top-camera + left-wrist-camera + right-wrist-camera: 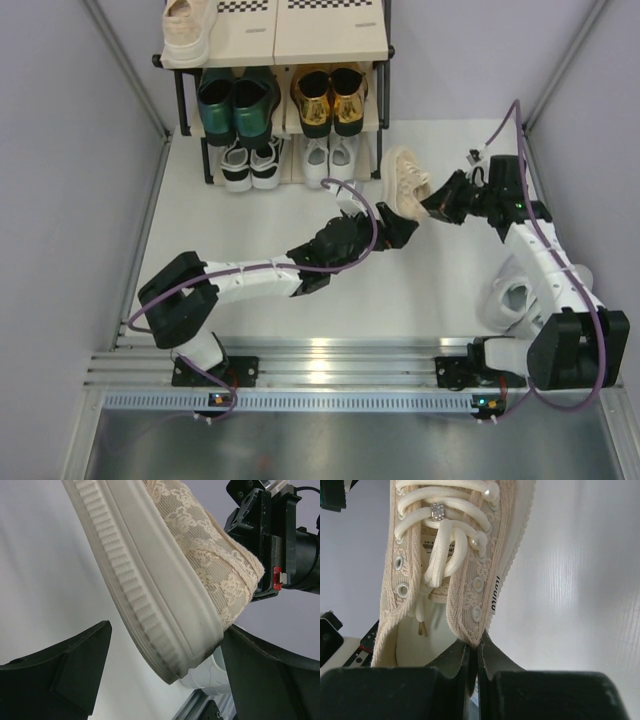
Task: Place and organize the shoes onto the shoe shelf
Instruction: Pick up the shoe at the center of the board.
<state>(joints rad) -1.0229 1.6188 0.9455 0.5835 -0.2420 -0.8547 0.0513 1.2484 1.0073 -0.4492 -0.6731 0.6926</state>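
Ahead, the shoe shelf [330,40] held green loafers [237,100] and gold loafers [330,98]; a chunky white sneaker [508,295] lay by the right arm [545,265]. The right gripper [471,649] pinched the collar of the beige sneaker [405,180] in front of the shelf, the left gripper [165,632] spread wide around its sole.

The shoe shelf [330,45] stands at the worktop's [420,290] far edge. Its top tier carries a lone sneaker [188,30] at the left. The middle tier holds the left loafers [238,105] beside the right loafers [330,100]. On the bottom tier, a sneaker pair [250,165] sits left of the lace-ups [330,158]. Before the shelf, a lifted sneaker [405,182] hangs between the left end effector [395,228] and the right end effector [432,205]. A chunky sneaker [510,295] lies near right.
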